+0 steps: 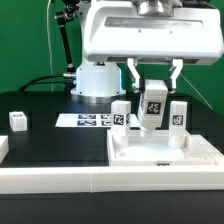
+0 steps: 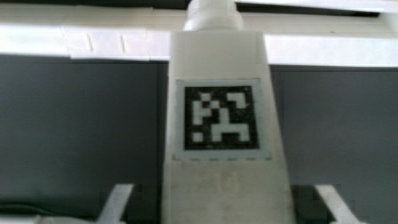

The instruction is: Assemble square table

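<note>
Leg between gripper fingers

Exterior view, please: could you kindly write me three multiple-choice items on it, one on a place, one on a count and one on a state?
1. Where is the lone leg?
A. on the black table, at the exterior view's left
B. on top of another leg
C. on the square slab

2. How many tagged legs show in all?
A. two
B. four
C. six

3. How does the middle leg hang?
A. lying flat
B. tipped far over
C. roughly upright

Answers:
1 A: it sits on the black table, apart from the square slab.
2 B: three are at the slab and one is apart.
3 C: it hangs roughly upright in the gripper, with its tag facing the camera.
</note>
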Tool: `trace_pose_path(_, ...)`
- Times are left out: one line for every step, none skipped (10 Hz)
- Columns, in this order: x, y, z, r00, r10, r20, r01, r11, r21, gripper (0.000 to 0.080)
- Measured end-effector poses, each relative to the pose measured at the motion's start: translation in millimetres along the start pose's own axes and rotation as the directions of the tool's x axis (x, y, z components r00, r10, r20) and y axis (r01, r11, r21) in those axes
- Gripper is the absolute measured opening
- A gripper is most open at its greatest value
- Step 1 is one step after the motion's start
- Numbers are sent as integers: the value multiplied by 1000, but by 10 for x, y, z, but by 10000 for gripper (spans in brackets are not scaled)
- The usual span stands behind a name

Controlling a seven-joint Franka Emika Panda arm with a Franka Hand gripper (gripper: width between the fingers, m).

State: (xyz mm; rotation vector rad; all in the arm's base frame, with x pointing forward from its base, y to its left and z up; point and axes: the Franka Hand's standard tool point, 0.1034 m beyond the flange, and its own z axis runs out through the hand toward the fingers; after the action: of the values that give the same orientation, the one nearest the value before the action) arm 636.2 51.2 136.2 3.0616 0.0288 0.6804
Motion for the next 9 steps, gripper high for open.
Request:
trace_pose_path(-14, -142, 1, 1000, 5, -2, -5, 1000, 10, 291)
trace_pose_path(-18, -235, 7, 1000, 1, -12, 0, 1000, 15, 291)
trace_pose_path(-10, -190, 16, 999, -5, -31, 6, 1000, 9, 291)
trace_pose_path(-21, -186, 22, 1000, -5, -26, 5, 1000, 9, 291)
trace_pose_path(3, -196, 8, 998, -7, -55, 7, 1000, 8, 291)
trace_pose_path(-18, -206, -18, 991, -11, -136, 11, 1000, 3, 291)
trace_pose_path(-121, -274, 2, 988, -17, -153, 18, 1000, 7, 291)
trace_pose_path(-132, -330, -6, 989, -22, -145, 24, 1000, 13, 291)
trace_pose_path(-126, -360, -16, 989, -26, -149, 28, 999, 16, 291)
